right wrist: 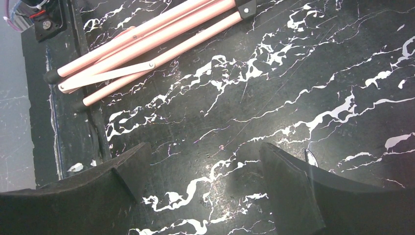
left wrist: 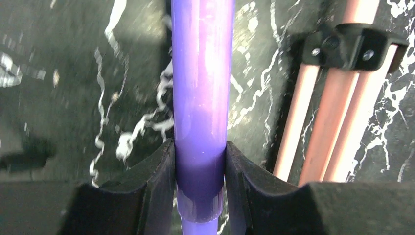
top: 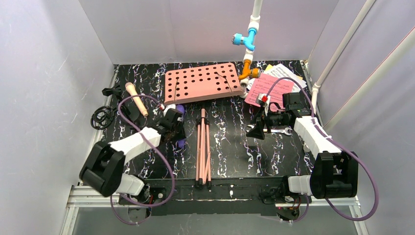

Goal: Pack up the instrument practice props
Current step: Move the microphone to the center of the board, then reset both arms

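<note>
Left gripper (left wrist: 200, 169): jaws narrowed onto the handle of the purple microphone (left wrist: 201, 88), both pads touching it. The mic sits left of centre in the overhead frame, just left of the folded tripod legs (left wrist: 333, 122). Whether it is lifted off the table (left wrist: 73, 98) cannot be told.

Right gripper (right wrist: 200, 171): jaws wide apart, nothing between them, over bare table right of centre.

Peach microphone (top: 136, 99) at upper left, music rest (top: 200, 82) top centre, music sheets (top: 274, 88) upper right.

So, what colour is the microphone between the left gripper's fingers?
The microphone is purple; the left wrist view shows it best.
</note>
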You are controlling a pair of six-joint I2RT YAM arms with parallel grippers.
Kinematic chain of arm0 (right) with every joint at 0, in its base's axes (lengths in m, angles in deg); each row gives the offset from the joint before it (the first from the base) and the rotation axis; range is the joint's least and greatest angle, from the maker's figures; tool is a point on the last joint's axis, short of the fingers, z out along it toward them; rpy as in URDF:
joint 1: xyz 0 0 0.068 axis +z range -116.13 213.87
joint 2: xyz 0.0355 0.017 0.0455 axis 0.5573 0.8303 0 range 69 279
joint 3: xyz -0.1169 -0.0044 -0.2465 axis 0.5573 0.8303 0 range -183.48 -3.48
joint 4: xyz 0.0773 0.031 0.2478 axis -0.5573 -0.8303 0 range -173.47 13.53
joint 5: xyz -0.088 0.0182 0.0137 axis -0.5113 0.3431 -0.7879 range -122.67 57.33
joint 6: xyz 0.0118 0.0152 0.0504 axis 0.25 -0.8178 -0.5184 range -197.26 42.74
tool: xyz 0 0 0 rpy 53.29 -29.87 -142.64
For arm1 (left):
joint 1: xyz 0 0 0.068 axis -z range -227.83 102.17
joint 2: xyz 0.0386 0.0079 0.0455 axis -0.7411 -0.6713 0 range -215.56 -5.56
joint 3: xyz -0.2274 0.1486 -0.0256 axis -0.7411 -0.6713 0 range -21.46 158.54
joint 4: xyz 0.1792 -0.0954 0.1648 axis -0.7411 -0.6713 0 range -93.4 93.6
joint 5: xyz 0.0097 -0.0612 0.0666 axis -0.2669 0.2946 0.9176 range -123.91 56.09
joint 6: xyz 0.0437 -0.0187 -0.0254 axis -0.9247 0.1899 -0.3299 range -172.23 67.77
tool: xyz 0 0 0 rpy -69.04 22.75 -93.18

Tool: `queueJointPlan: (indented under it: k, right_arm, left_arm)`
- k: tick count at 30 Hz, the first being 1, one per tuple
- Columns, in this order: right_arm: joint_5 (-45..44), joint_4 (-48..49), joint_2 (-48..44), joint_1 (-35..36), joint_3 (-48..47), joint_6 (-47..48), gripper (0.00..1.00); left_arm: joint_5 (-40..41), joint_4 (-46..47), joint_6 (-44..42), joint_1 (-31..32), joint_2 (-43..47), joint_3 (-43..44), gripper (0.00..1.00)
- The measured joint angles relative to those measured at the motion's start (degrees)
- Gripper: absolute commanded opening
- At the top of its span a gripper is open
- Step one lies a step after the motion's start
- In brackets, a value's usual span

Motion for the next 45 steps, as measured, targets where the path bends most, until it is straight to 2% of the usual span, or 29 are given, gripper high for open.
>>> queueJointPlan:
  k: [5, 9, 11, 14, 18, 20, 22, 26, 31, 38, 45]
  right_arm:
    - [0.2, 0.0, -0.3, 0.0, 0.0, 0.0, 0.9]
    - [0.4, -0.2, -0.7, 0.0, 0.0, 0.1, 0.91]
    - [0.4, -0.2, -0.8, 0.0, 0.0, 0.1, 0.9]
    - [0.5, -0.2, -1.0, 0.0, 0.0, 0.1, 0.91]
    - [0.5, -0.7, -1.1, -0.1, 0.0, 0.1, 0.91]
    - [0.5, -0.9, -1.6, -0.7, 0.0, 0.3, 0.91]
    - [0.5, -0.9, -1.8, -0.8, 0.0, 0.3, 0.91]
    - [0.6, -1.0, -1.8, -0.8, 0.0, 0.3, 0.91]
    - [0.5, -1.0, -1.8, -0.8, 0.0, 0.4, 0.91]
    - [-0.9, -1.0, -3.4, -2.2, 0.0, 1.2, 0.91]
    - [-5.5, -1.0, -8.6, -3.8, 0.1, 0.2, 0.98]
  left_arm:
    - [2.1, -6.3, 14.1, 0.1, 8.3, -4.7, 0.09]
    - [7.0, -11.1, 22.9, 0.1, 9.2, -3.8, 0.13]
    - [9.7, -12.5, 25.1, -0.1, 8.4, -2.7, 0.19]
    - [13.0, -14.2, 26.4, -1.1, 3.2, 2.2, 0.32]
    - [16.5, -14.8, 26.2, -3.1, -7.6, 11.9, 0.42]
    - [18.6, -15.7, 26.0, -4.6, -13.7, 16.4, 0.51]
    - [18.7, -16.5, 25.6, -4.9, -13.8, 16.4, 0.56]
    - [17.6, -15.7, 24.2, -5.0, -13.6, 15.9, 0.74]
    - [9.5, -11.8, 16.0, -5.0, -8.9, 12.2, 0.98]
    - [-10.7, -2.6, 1.3, -5.0, 6.0, 4.1, 0.98]
    - [-25.4, 1.6, -3.3, -4.9, 16.2, 2.5, 0.98]
